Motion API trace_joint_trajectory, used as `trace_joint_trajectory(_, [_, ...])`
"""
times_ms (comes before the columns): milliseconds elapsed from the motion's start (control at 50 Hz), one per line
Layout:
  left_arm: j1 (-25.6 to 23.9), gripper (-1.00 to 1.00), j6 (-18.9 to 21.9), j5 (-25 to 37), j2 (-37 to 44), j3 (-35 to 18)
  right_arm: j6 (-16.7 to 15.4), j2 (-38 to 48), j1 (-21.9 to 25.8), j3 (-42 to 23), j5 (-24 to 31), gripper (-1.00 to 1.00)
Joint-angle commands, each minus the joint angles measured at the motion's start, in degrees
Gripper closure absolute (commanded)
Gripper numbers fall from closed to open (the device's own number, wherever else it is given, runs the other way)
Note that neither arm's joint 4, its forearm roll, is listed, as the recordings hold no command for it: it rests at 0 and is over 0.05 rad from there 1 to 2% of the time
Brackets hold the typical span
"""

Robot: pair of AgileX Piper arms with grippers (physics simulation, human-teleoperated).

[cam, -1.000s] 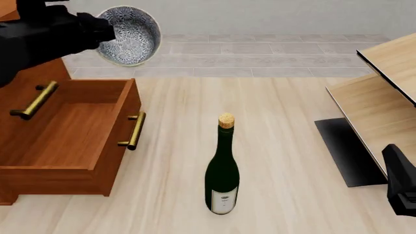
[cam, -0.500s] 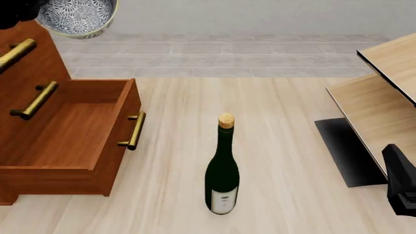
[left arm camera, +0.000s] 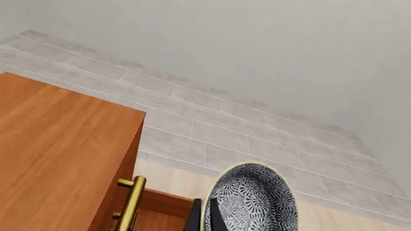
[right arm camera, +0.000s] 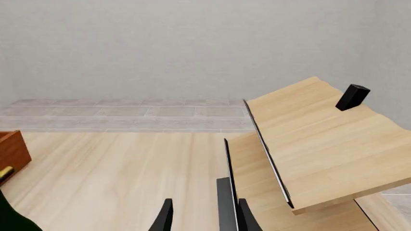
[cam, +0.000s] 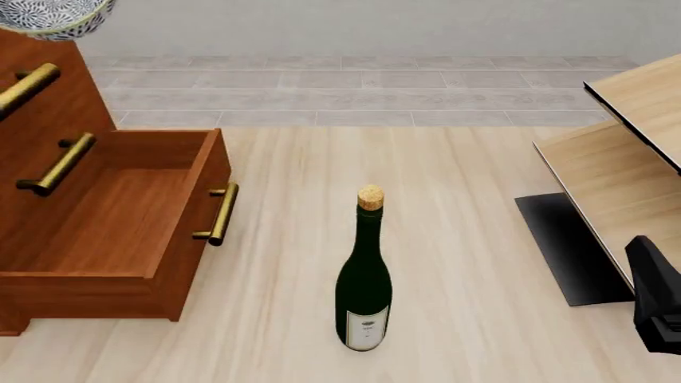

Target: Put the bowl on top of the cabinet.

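Speckled bowl sits at eleven o'clock, above the cabinet; we see our left gripper clenched on its rim. Our right gripper hangs released near pale furniture.

The front camera looks down from high up at the wooden surface — both wrist cameras sit close, also seeing the cabinet.

Dark green corked glass bottle bears a pale label; print too small to read.
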Motion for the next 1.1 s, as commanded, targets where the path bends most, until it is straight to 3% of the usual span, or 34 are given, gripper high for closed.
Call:
trace_joint_trajectory(20, [3.99,1.0,-1.49,3.73,-1.05,-3.15,0.01,0.0,0.01,0.0,0.0,-1.0])
trace_joint_trajectory(240, [9.53,1.0,-4.71,7.26,-1.93,-7.66,0.01,0.0,0.0,0.0,0.0,-1.0])
trace_joint_trajectory(340, [14.82,1.0,-6.97,8.26,-1.27,-9.3,0.02,0.0,-0.01,0.0,0.0,-1.0])
trace_joint_trajectory(580, [21.46,1.0,-11.94,10.74,0.0,-9.54,0.0,0.0,0.01,0.0,0.0,-1.0])
trace_joint_trajectory(680, [22.28,1.0,-15.1,13.11,0.88,-9.92,0.01,0.0,-0.01,0.0,0.0,-1.0])
trace_joint_trajectory(1100, [25.67,1.0,-20.27,15.46,1.24,-11.58,0.0,0.0,0.0,0.0,0.0,-1.0])
